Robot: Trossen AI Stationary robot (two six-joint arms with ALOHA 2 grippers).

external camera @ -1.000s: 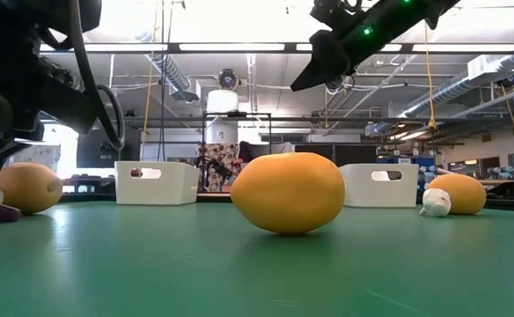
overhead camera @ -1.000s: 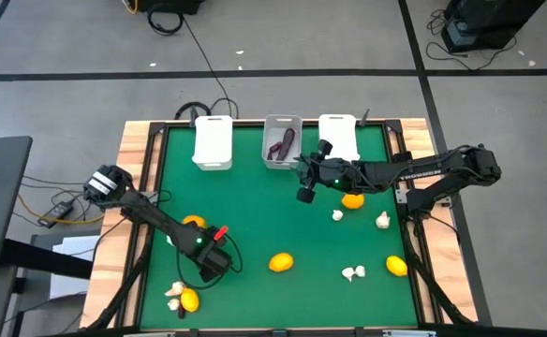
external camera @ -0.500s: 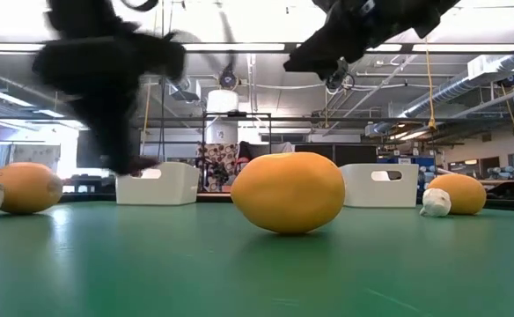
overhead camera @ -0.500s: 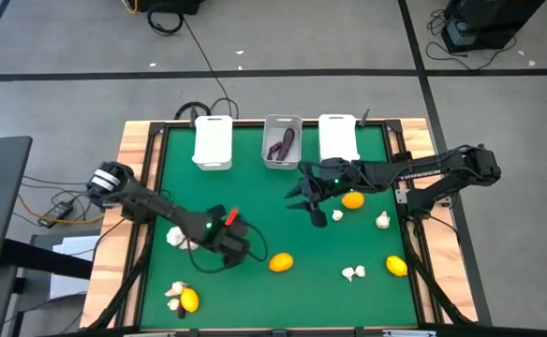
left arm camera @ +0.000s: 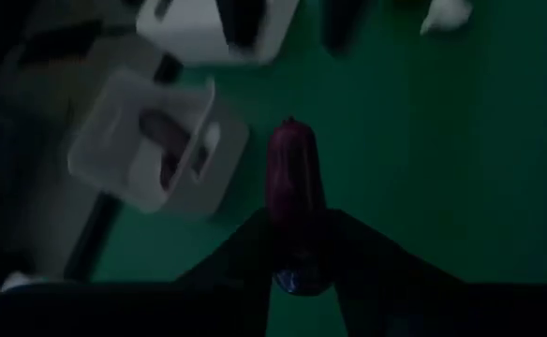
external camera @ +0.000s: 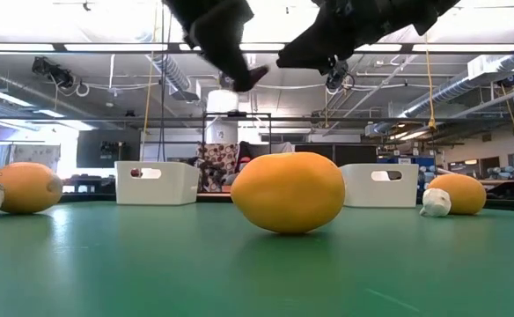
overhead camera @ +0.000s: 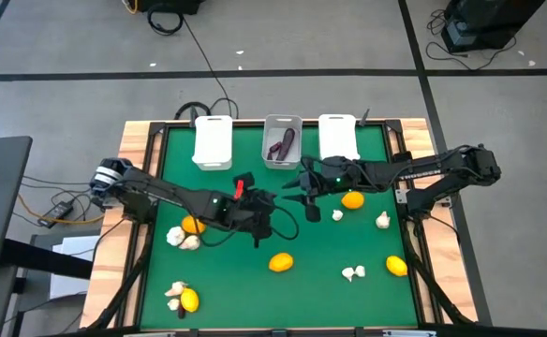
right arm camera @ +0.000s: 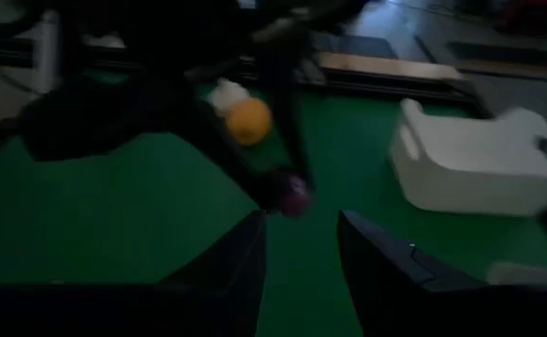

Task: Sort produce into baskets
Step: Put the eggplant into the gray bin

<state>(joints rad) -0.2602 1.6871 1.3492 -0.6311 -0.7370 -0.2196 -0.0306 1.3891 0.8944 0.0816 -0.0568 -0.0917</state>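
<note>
My left gripper hangs over the middle of the table, shut on a dark purple eggplant, which also shows in the right wrist view. A second eggplant lies in the grey middle basket, between the two white baskets. My right gripper hovers just right of the left one, open, with nothing between its fingers. Citrus fruits and garlic bulbs rest on the green mat. My left gripper pinches the eggplant's near end between its two fingers. The eggplant lies along the fingers, and its free end sticks out past them toward my right gripper. The fingers slant down toward the table's right side. The eggplant is clear of the mat.
More citrus and garlic lie scattered over the near half. The baskets stand in a row along the far edge. A wooden frame borders the mat.
My left gripper has risen from the mat near the table's near left corner and swung toward the middle and the far edge, turning as it went. It has lifted the eggplant clear of the mat. My right gripper has swivelled in place toward the left arm.
</note>
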